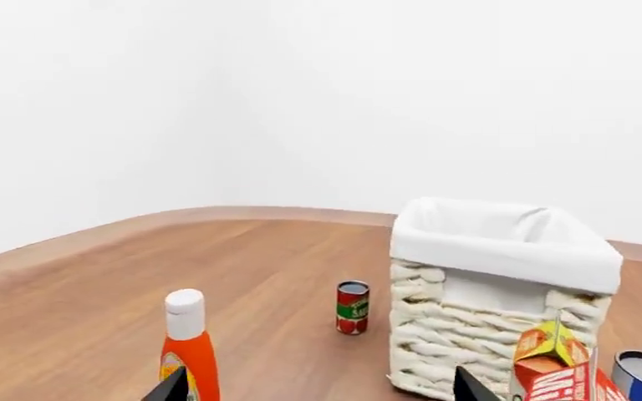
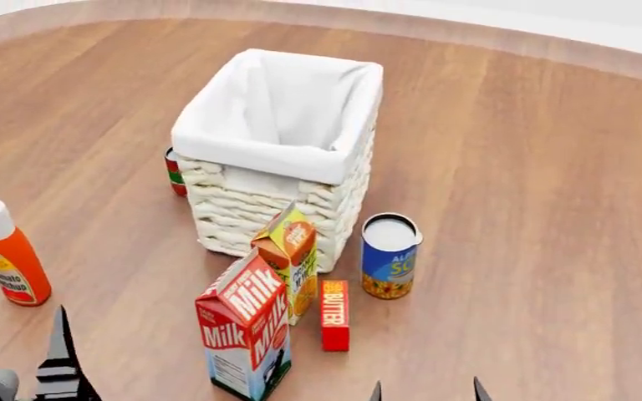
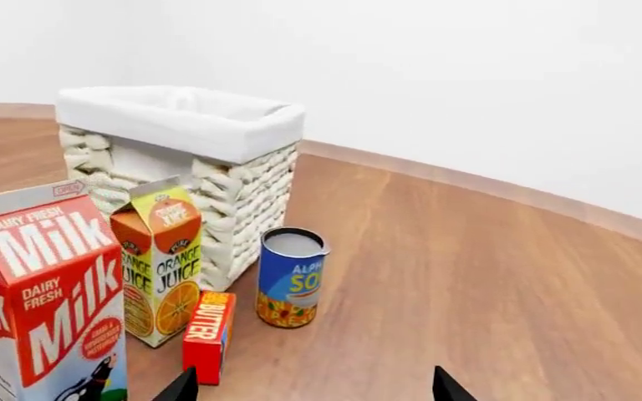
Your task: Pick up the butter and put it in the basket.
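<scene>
Butter (image 2: 334, 314) stands on edge on the table (image 2: 544, 167), just beside the juice (image 2: 290, 261) and milk (image 2: 245, 336), near the soup can (image 2: 389, 256), in front of the basket (image 2: 277, 142). My right gripper (image 3: 312, 388) has its tips spread apart and holds nothing, and hangs short of the butter. Left gripper (image 1: 315, 388) also spread, idle, by the ketchup (image 1: 188, 351).

Risks I see: tight gap, so a finger could clip the juice or milk and topple it. The thin box may tip flat if nudged. Lifting low could catch the basket rim.
</scene>
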You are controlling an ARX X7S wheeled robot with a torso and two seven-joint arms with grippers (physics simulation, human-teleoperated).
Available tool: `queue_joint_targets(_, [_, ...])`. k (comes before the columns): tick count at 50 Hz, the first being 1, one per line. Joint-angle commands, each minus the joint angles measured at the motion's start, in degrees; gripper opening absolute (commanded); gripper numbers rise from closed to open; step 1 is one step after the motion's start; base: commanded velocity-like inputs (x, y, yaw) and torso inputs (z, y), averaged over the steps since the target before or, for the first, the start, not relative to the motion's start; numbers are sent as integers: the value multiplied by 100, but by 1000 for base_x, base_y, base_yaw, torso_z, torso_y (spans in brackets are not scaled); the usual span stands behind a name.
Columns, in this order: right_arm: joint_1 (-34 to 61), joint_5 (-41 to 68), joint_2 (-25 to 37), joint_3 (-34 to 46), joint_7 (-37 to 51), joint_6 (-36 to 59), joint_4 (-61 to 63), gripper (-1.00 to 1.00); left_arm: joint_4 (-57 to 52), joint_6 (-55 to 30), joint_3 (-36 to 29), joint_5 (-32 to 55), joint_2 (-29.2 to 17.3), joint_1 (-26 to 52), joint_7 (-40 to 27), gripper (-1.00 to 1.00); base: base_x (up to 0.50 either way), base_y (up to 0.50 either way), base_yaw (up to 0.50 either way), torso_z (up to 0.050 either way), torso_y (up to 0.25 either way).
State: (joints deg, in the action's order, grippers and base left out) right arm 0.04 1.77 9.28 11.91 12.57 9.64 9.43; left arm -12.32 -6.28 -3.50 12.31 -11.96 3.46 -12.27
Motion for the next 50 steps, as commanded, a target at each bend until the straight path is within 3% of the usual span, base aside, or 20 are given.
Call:
queue_joint_targets(1, [-123, -17, 30, 11, 150, 98, 215, 100, -810, -514, 308, 427, -213, -68, -130, 100, 0, 0, 0, 0, 0])
queue_joint_targets(23, [-102, 12, 98, 101, 234, 231, 315, 100, -740, -389, 350, 467, -250, 10, -201, 100, 415, 125, 0, 0, 0])
queue_joint_targets(50, [-71, 64, 162, 160, 365, 156, 302, 100, -647, -354, 347, 520, -270, 78, -303, 100, 20, 6, 0, 0, 0])
